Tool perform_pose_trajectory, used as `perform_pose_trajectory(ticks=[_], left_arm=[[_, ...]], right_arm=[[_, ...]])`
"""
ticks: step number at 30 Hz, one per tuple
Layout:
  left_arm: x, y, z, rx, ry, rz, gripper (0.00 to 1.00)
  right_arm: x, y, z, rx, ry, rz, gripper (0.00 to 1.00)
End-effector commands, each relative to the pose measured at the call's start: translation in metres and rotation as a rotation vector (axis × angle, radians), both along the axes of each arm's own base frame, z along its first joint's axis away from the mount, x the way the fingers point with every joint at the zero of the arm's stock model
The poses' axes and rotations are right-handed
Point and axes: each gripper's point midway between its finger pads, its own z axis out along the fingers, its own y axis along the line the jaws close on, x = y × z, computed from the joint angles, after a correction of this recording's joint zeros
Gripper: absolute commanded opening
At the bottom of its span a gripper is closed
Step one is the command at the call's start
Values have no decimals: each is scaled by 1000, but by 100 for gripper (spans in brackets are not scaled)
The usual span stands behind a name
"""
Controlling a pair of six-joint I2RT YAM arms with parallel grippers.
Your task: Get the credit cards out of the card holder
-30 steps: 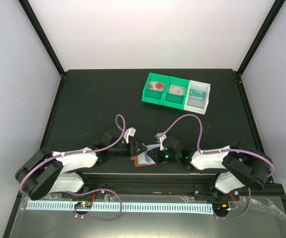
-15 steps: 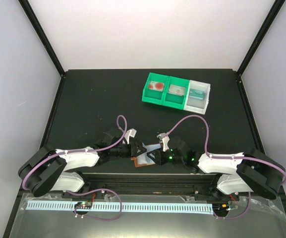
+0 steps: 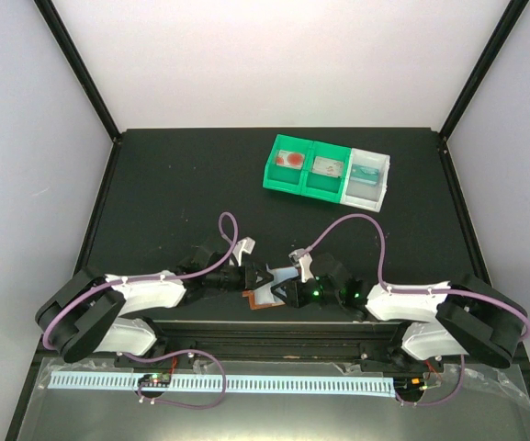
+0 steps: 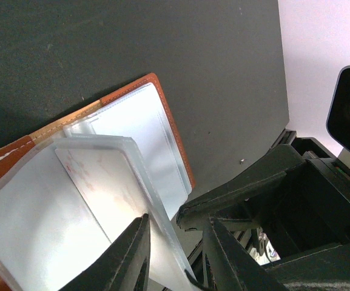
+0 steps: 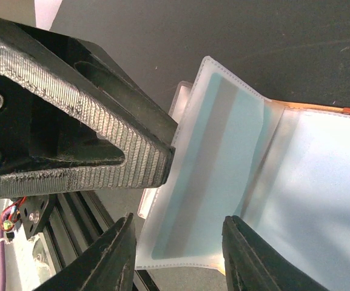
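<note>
While the holder (image 4: pixel 175 130) lay spread open on the tabletop (image 3: pixel 173 193), right up at the near edge between the two arms, both hands were crowding in on its clear pockets. The left hand (image 4: pixel 178 224) was set narrow, its fingers either side of a raised pocket leaf with a pinkish-white card (image 4: pixel 102 188) inside, and a sliver of gap showed, so no firm pinch yet. The right hand (image 5: pixel 179 221) stood a little wider, straddling the free edge of another leaf that carried a pale blue card (image 5: pixel 217 163). Some cards were out, in the green and white bins, but every card in view in the holder sat inside its sleeve.

By my read, the step was getting a grip on one card. The trick would be to close on the card itself, not just the floppy plastic around it, or the whole holder would lift and drag. One hand ought to pin the leaf flat while the other drew the card straight along its pocket towards the open end. Which end that was, the views did not show. With the hands this close together, a slow pull looked wise.
</note>
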Motion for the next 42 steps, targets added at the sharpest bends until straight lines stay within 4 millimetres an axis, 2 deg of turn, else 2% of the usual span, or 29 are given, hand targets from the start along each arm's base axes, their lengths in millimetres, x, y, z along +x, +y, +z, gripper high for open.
perform_pose_trajectory(ticks=[1, 6, 10, 22, 30, 34, 37, 40, 42], left_arm=[[6, -10, 13, -26, -36, -15, 25], [6, -8, 10, -9, -34, -11, 28], [7, -5, 8, 19, -40, -2, 32], [11, 23, 1, 181, -93, 64, 34], [8, 38, -11, 252, -90, 86, 26], [10, 46, -10, 283, -105, 118, 26], [13, 49, 0, 275, -132, 139, 31], [12, 43, 14, 221, -155, 131, 37], [11, 36, 24, 165, -168, 115, 42]], right_arm=[[4, 1, -1, -21, -9, -12, 36], [7, -4, -7, -52, -7, -38, 24], [9, -8, -9, -67, -9, -54, 23], [12, -19, -11, -97, -16, -102, 22], [14, -33, -9, -135, -23, -151, 22], [19, -47, 3, -144, -69, -206, 23], [24, -55, 19, -143, -114, -241, 24], [29, -55, 36, -125, -161, -251, 26], [33, -53, 39, -131, -172, -253, 25]])
